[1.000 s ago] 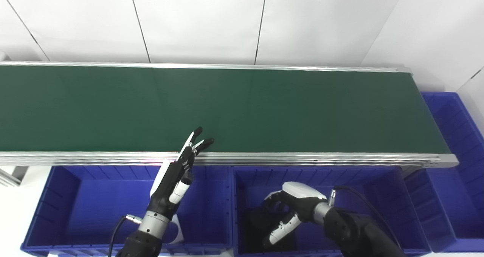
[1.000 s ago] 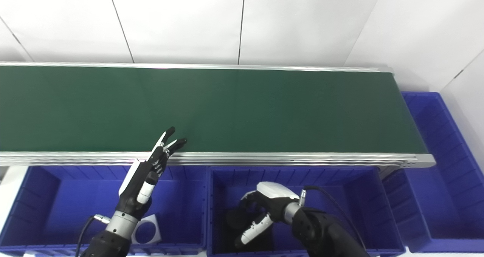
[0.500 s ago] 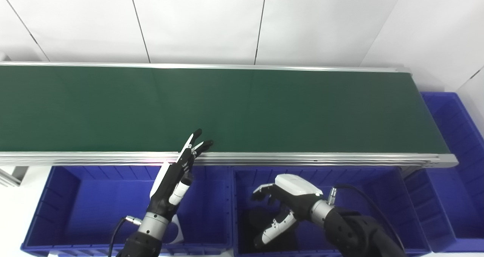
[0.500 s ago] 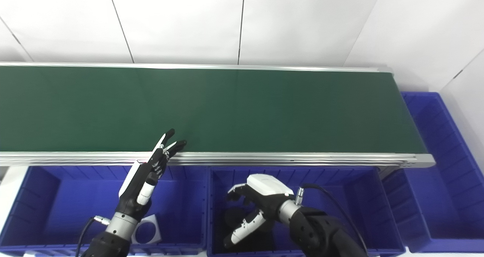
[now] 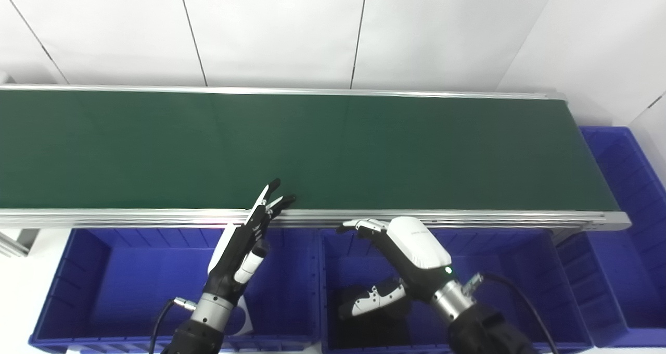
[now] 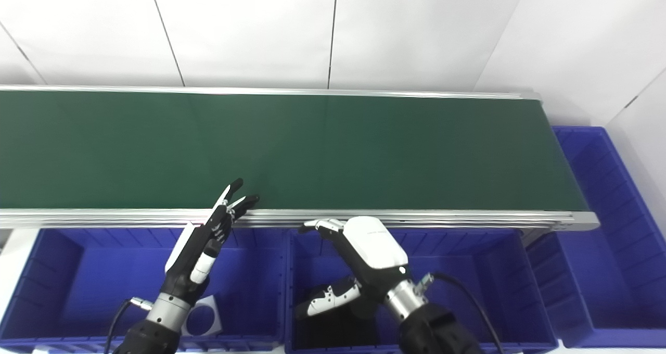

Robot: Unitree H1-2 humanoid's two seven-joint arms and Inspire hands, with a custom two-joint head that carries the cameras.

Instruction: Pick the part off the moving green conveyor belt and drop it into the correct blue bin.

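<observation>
- Left eye view: green belt [image 5: 333, 151] bare, white panelled wall [image 5: 270, 31] behind.
- Left hand [image 5: 237, 255] fingers straight, spread, empty.
- Right hand [image 5: 406, 255] fingers wide, empty.
- Dark part [image 5: 364, 312] lies in middle bin [image 5: 520, 260].

Belt [image 5: 364, 151] bare; both hands over bins.

White panelled wall [image 5: 270, 31] behind.

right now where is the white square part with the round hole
The white square part lies on the floor of the left blue bin, near its front right corner, partly hidden behind the wrist of the left robot hand. The green conveyor belt carries nothing.
</observation>
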